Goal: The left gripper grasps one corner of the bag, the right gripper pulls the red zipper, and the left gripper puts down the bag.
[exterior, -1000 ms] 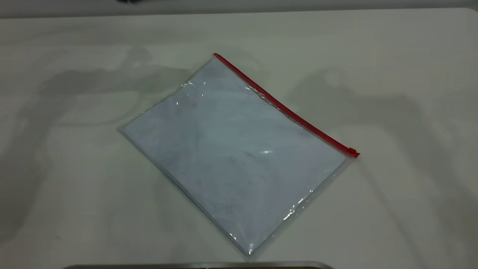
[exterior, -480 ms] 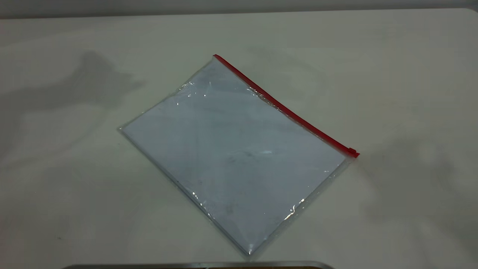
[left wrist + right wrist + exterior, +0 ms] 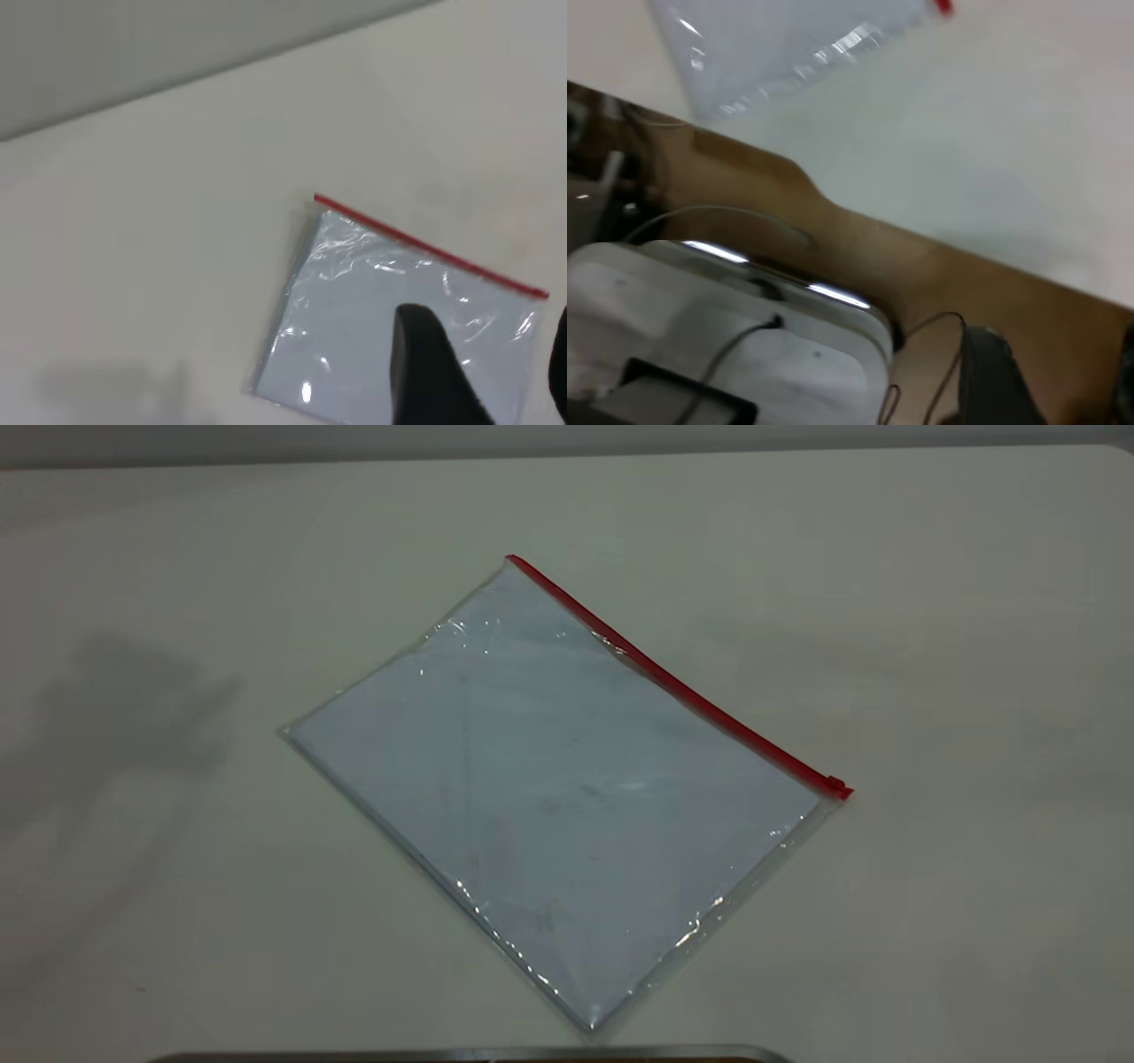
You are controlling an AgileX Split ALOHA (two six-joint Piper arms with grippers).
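Note:
The bag [image 3: 549,779] lies flat on the white table, clear and pale bluish. The red zipper [image 3: 673,682] runs along its far right edge, with the slider tab [image 3: 834,785] at the right-hand corner. The other red-strip corner [image 3: 512,560] points to the back. Neither gripper shows in the exterior view. In the left wrist view the left gripper [image 3: 492,372] is open and empty, high above the bag [image 3: 372,301] and its red zipper [image 3: 425,248]. In the right wrist view the right gripper [image 3: 1059,381] is open and empty, off the table's edge, far from the bag [image 3: 771,44].
A grey metal edge [image 3: 469,1054] lies along the near side of the table. In the right wrist view a brown table edge [image 3: 921,257], a white box [image 3: 700,345] and thin cables [image 3: 939,328] sit below the right gripper.
The arms' shadows have slid farther from the bag, and only the left one still shows clearly. The bag has not moved.

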